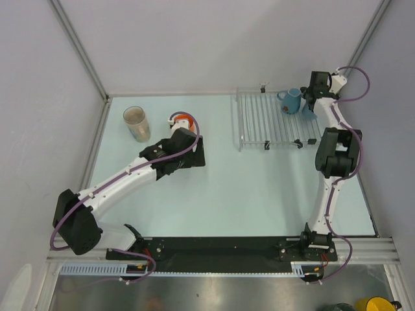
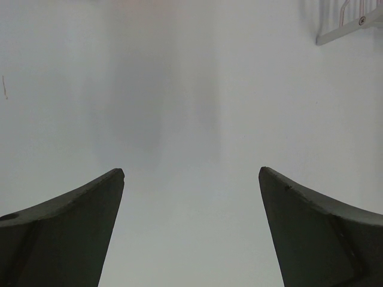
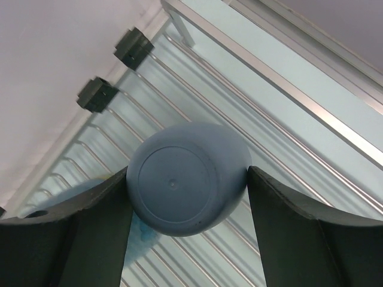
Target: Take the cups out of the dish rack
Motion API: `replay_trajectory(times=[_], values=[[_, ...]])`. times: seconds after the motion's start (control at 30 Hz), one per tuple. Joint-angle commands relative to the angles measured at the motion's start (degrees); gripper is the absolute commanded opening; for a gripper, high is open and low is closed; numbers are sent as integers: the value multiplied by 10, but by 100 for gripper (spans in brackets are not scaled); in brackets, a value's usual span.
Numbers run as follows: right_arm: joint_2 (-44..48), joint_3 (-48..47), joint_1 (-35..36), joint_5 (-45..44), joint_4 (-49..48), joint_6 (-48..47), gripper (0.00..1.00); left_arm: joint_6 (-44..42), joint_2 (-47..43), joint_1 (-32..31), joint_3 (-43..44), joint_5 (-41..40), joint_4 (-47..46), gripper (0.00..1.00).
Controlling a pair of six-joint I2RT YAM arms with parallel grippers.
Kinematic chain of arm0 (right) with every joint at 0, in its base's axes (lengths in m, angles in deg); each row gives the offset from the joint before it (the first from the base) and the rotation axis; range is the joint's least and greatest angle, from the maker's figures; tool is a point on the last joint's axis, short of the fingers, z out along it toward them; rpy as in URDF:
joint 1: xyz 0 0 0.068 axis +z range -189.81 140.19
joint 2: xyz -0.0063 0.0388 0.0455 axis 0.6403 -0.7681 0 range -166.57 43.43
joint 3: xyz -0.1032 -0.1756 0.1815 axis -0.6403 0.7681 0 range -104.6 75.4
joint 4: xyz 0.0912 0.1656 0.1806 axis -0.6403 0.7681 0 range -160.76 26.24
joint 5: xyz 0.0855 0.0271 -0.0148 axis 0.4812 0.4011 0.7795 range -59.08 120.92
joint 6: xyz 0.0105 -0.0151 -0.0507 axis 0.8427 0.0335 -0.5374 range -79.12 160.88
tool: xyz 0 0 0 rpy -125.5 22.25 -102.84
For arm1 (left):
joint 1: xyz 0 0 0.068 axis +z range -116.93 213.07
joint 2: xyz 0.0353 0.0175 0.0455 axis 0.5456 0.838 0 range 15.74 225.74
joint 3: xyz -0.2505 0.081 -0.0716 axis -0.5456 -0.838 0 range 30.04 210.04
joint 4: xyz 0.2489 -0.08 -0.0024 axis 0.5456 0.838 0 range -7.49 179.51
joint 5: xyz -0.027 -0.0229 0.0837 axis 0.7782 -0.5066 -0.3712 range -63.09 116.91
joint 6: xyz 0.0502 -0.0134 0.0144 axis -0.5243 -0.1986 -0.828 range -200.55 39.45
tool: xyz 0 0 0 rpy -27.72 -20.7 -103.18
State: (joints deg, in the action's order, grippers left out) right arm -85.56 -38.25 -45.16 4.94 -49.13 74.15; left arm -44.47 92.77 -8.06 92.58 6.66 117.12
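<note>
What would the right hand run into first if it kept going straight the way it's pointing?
The light-blue cup, which sits bottom-up between the fingers of the right hand and seems to touch both. Behind it are the rods of the dish rack.

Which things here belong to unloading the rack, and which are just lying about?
Job:
dish rack
teal-blue mug, on the rack
light-blue cup, gripped by the right gripper
beige tumbler and orange mug, out on the table

Lying about:
yellow mug, beyond the table's near edge
</note>
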Motion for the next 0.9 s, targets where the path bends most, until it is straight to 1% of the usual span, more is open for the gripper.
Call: replay_trajectory(times=[0.0,0.1,0.13,0.23,0.27,0.33,0.37,0.4,0.47,0.5,0.53,0.57,0.6,0.63,0.7,0.73,0.8,0.83,0.87], values=[[84,62,11,-21,-30,-10,0,8,-25,-3,-8,15,-20,100],[117,69,17,-14,-20,-5,0,5,-37,-3,-7,14,-20,100],[141,76,19,-11,-19,-3,0,4,-41,-4,-6,14,-21,100],[187,117,27,-2,-31,12,0,3,-52,-3,-3,14,-21,100],[223,133,31,4,-37,14,0,4,-57,-3,-2,14,-20,100],[263,175,45,5,-45,19,0,6,-65,-3,-1,16,-19,100],[310,194,49,4,-50,20,0,5,-67,-3,2,16,-18,100],[336,238,67,5,-57,25,0,4,-71,-3,3,17,-18,100],[397,295,81,9,-83,37,0,7,-82,-3,2,14,-18,100],[454,322,89,15,-94,43,0,8,-87,-3,2,13,-18,100],[486,372,99,22,-96,62,0,10,-90,-3,0,12,-19,100],[514,393,107,34,-96,71,0,11,-99,-3,-2,14,-24,100],[570,416,111,43,-95,77,0,13,-103,-4,-5,15,-27,100],[595,449,129,48,-89,91,0,15,-108,-3,-8,16,-32,100],[648,484,147,67,-89,96,0,18,-128,-3,-29,30,-59,100],[690,497,167,74,-84,100,0,19,-137,-3,-38,36,-74,100],[732,536,188,95,-80,106,0,24,-167,-4,-76,72,-128,100],[768,549,201,104,-76,111,0,33,-178,-4,-92,86,-173,100],[784,571,208,124,-75,122,0,40,-189,-3,-125,110,-199,100]])
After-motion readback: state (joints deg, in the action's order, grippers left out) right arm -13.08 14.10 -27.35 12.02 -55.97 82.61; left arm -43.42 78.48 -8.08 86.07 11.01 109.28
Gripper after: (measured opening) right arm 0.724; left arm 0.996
